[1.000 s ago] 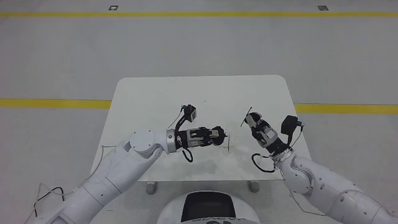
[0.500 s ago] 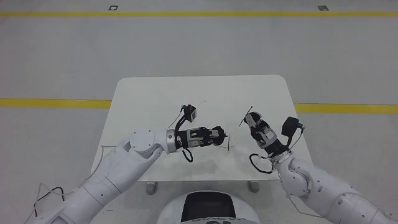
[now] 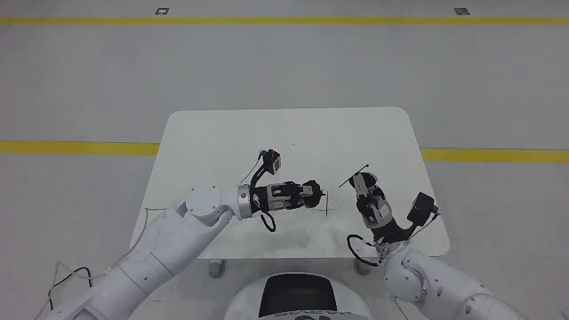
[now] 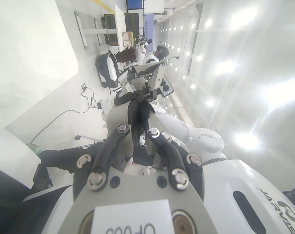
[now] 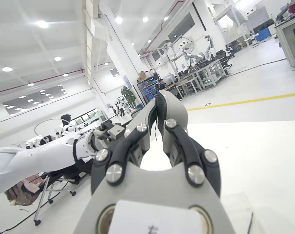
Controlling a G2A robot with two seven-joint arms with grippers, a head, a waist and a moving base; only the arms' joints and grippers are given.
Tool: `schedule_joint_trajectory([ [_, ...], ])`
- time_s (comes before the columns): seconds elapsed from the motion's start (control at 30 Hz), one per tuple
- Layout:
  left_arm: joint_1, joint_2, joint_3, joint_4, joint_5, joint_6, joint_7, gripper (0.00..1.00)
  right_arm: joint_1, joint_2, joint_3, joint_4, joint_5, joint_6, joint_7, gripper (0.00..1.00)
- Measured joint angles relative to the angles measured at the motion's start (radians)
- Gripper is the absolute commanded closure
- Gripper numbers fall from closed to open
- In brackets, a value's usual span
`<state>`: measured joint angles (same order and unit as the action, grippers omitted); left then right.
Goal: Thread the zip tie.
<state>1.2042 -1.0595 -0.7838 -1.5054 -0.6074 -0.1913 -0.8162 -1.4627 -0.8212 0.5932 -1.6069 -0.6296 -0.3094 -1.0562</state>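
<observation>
Two grippers held above the near half of a white, round-cornered bench, neither touching its top.

Left gripper: over the bench roughly midway along the near edge, set back from it, tips pointing toward the right edge. In the left wrist view its claw is narrow, the dark pads pressed almost together. A short thin black stretch sits just off its tip in the top view; the pads and the strip cannot be separated by eye there.

Right gripper: nearer the near right corner, apart from the left gripper, tips pointing toward the far edge. In the right wrist view its claw is closed narrow, with a fine black strand running down between the pads.

Thin black plastic zip tie: off the bench, carried in the air. One stretch crosses the right gripper's tips, slanting up toward the far right corner. In the right wrist view the strand is pinched between the pads. The join between this stretch and the one at the left gripper cannot be made out.

White left forearm lies beyond the right claw. Two yellow floor lines run parallel to the bench's far edge.
</observation>
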Motion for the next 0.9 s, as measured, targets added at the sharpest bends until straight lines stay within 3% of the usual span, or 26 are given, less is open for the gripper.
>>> schedule_joint_trajectory([
  [0.23,0.000,0.000,0.000,0.000,0.000,0.000,0.000,1.00,-0.022,-0.023,0.013,0.007,-0.062,-0.031,-0.046,1.00],
  [0.53,0.000,0.000,0.000,0.000,0.000,0.000,0.000,1.00,-0.027,-0.025,0.017,0.002,-0.084,-0.031,-0.069,1.00],
  [0.9,0.000,0.000,0.000,0.000,0.000,0.000,0.000,1.00,-0.083,-0.040,0.074,-0.030,-0.143,0.025,-0.047,1.00],
])
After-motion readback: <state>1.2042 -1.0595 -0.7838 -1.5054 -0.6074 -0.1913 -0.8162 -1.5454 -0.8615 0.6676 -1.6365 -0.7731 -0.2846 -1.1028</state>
